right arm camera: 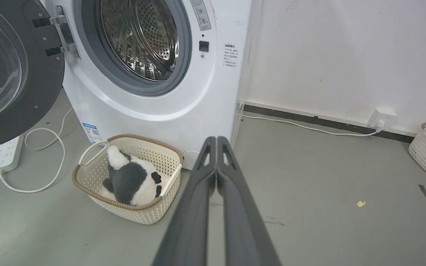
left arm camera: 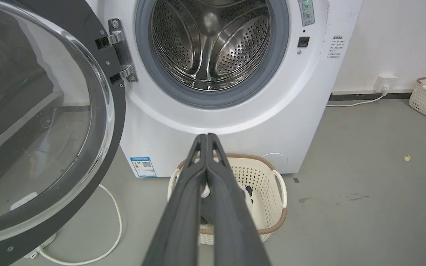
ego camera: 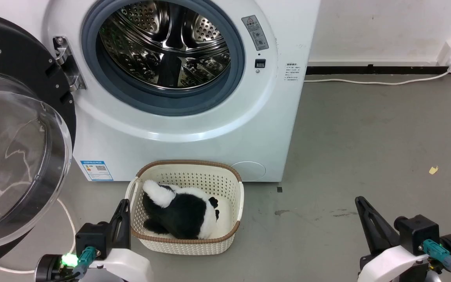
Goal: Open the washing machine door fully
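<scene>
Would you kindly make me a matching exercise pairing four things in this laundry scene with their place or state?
1. washing machine door
2. toy panda
3. left gripper
4. power strip

A. shut, holding nothing
B. on the floor
C. swung wide open
D. inside the basket

Pairs: 1-C, 2-D, 3-A, 4-B
</scene>
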Tool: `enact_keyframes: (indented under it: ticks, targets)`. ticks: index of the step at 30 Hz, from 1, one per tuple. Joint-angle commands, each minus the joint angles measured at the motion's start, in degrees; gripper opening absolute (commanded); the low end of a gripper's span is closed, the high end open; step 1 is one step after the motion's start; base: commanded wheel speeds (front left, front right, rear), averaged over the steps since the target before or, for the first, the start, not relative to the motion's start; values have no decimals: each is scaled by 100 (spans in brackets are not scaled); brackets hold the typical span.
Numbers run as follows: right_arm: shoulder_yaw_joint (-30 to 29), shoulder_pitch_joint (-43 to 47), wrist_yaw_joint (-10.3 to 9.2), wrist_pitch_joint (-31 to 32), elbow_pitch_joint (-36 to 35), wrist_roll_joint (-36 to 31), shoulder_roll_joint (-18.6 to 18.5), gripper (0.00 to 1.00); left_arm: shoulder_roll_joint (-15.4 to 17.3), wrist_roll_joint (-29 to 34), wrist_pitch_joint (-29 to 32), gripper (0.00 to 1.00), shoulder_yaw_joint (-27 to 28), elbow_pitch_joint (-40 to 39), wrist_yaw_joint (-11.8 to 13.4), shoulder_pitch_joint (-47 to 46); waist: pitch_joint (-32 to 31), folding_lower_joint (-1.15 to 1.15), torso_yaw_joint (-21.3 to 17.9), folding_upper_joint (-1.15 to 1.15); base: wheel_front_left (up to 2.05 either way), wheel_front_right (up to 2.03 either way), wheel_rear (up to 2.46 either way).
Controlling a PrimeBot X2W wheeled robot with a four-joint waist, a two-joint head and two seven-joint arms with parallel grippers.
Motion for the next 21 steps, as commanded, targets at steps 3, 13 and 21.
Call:
enact_keyframes:
  ticks: [3, 13, 21]
  targets:
    - [-4, -69, 5, 3, 13, -44, 25, 0, 3, 50, 2, 0, -3, -24, -31, -89, 0, 0, 0, 0, 0, 0, 0]
    - [-4, -69, 5, 3, 13, -44, 25, 0, 3, 50, 2, 0, -3, -24, -31, -89, 0, 0, 0, 0, 0, 0, 0]
    - [-4, -69, 5, 3, 13, -44, 25, 0, 3, 50, 2, 0, -3, -24, -31, -89, 0, 0, 0, 0, 0, 0, 0]
